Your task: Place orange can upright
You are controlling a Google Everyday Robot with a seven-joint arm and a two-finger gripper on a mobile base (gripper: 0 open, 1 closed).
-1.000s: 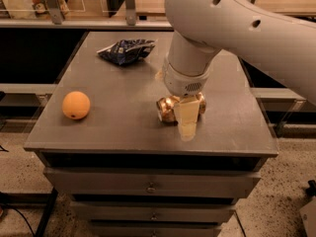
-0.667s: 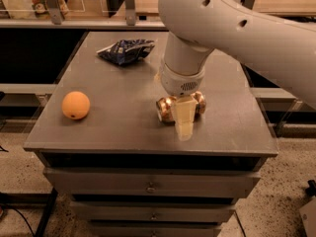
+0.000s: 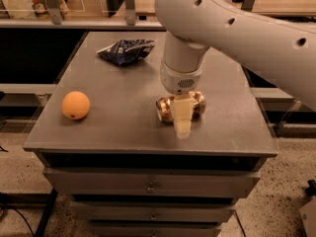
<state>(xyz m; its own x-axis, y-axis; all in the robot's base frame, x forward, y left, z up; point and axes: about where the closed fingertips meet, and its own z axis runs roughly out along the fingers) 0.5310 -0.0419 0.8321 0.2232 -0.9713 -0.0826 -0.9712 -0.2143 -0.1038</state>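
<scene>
Grey metal surface (image 3: 123,127) atop a stack of drawers. At left, near the front edge, a round orange fruit (image 3: 75,105), well apart from everything else and no part of the job. Further back and toward the middle, a crumpled dark blue snack bag (image 3: 126,51), likewise out of the way. Right of centre, the orange can (image 3: 165,108), lying on its side on the surface, long axis left to right, hence not yet upright. Directly over its middle, the end effector (image 3: 181,115), hanging straight down from the white arm (image 3: 237,23) and crossing the can at right angles, probably so as to take it round the waist and tip it onto its base. Not yet clamped on the can, merely around it. Likely step in hand: securing the grasp before the turn.
</scene>
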